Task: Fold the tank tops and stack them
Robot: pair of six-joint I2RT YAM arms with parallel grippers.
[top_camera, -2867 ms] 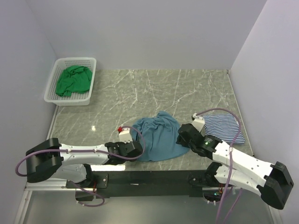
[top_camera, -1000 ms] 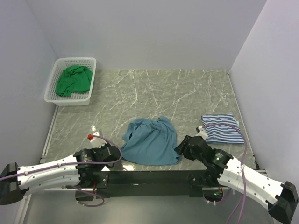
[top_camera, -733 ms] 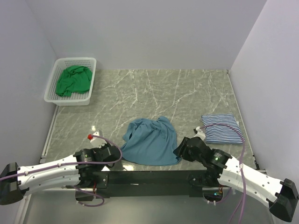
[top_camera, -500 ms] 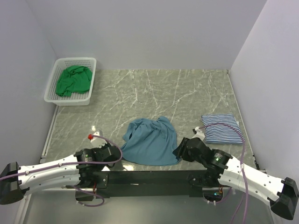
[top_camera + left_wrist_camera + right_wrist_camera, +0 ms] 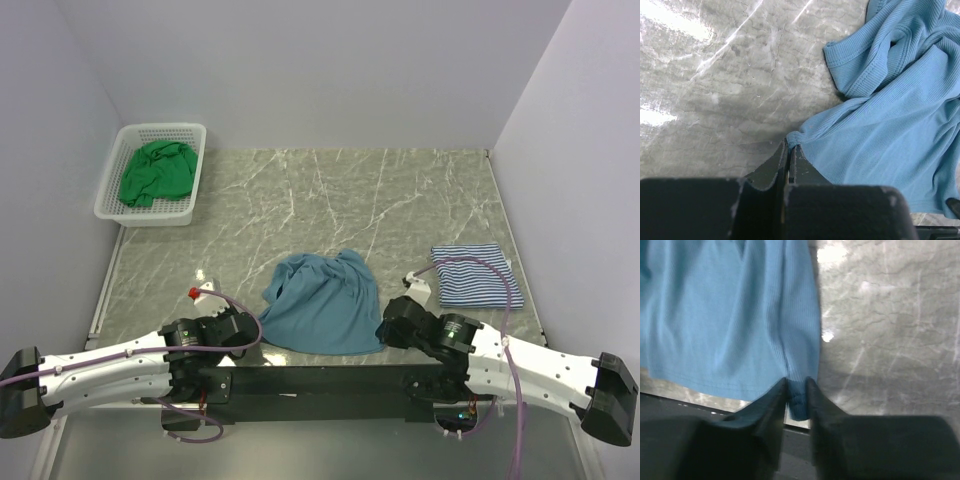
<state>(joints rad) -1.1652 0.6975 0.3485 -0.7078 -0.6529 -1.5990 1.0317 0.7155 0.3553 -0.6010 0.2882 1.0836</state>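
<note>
The teal tank top lies crumpled near the table's front edge. My left gripper is shut on the top's near left corner, and in the left wrist view that gripper pinches a small fold of the teal cloth. My right gripper is at the near right corner. In the right wrist view its jaws press a bunched bit of the teal hem between them. The striped tank top lies folded at the right. The green tank top sits bunched in the basket.
The white lattice basket stands at the back left corner of the marble table. Walls close in on the left, back and right. The black mounting rail runs along the near edge, just under the teal hem.
My right gripper has closed in on the teal top's near right corner, its arm dropping lower and flatter. The left arm has moved left, shut on its corner. The cloth has shifted a little.
</note>
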